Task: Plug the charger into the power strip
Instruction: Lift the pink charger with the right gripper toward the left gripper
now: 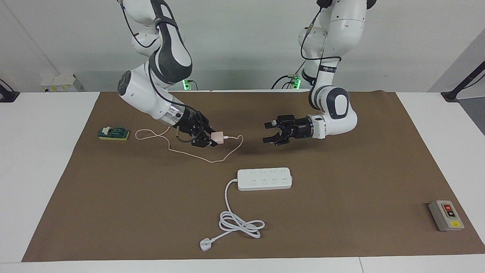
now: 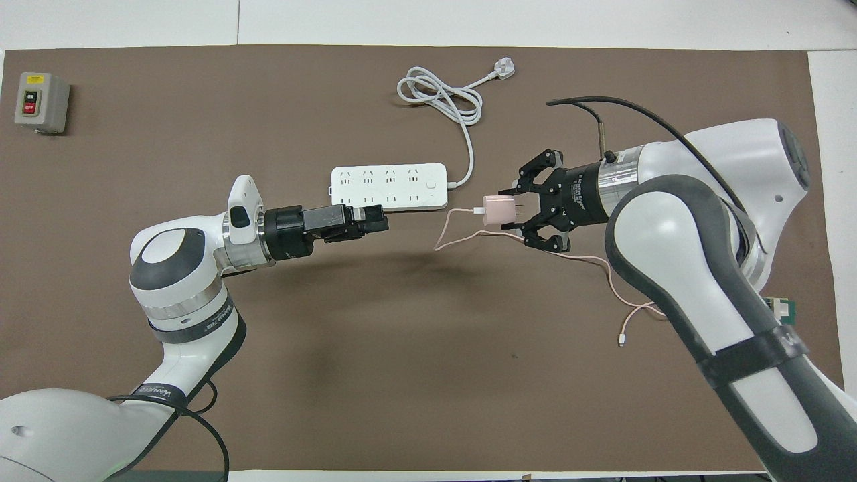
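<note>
Hanging above the brown mat (image 1: 113, 197), the charger (image 1: 217, 137) is pinched between the fingers of the right gripper (image 1: 206, 138), its prongs visible in the overhead view and its pink cable (image 1: 212, 160) trailing down onto the mat. It is near the power strip's cord end. The power strip (image 1: 265, 179) lies flat mid-table, its white cord (image 1: 238, 222) coiled farther from the robots. The left gripper (image 1: 271, 136) hovers over the mat with fingers spread, holding nothing. A grey switch box (image 2: 41, 102) shows a red "OFF" button. A green block (image 1: 113, 133) sits toward the right arm's end.
</note>
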`<action>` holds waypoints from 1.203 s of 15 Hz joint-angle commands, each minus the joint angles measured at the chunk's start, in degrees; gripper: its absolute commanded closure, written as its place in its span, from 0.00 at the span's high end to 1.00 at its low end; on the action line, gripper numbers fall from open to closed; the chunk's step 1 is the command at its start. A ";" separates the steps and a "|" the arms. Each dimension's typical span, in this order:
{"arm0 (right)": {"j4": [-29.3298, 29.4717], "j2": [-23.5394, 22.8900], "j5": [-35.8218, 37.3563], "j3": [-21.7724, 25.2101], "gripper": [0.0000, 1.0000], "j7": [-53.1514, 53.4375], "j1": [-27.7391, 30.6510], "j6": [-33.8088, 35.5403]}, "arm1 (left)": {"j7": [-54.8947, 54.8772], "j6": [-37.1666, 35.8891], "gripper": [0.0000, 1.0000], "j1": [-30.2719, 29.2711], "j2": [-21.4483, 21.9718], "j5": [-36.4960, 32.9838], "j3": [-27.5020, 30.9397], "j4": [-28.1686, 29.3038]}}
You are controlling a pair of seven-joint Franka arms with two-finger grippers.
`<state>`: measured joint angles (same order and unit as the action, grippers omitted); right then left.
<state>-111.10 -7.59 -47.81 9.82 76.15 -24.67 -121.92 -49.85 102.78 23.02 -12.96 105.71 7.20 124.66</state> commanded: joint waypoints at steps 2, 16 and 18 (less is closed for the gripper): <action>0.54 -0.58 -2.29 0.20 0.10 2.67 -3.71 -5.76 | -1.39 1.54 1.00 1.24 -1.02 1.34 0.62 -1.00; -0.17 -3.66 -4.48 0.11 0.11 11.03 -15.84 -21.77 | -2.35 4.27 1.00 4.92 -1.19 5.64 0.54 -1.79; 0.45 -4.19 -4.66 0.11 0.11 10.95 -15.94 -21.78 | -2.36 4.53 1.00 5.19 -1.19 6.00 0.62 -1.88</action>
<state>-111.21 -11.10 -51.06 9.79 86.62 -40.27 -143.09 -51.08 106.27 26.79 -13.13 109.86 7.16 123.96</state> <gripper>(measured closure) 0.524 0.000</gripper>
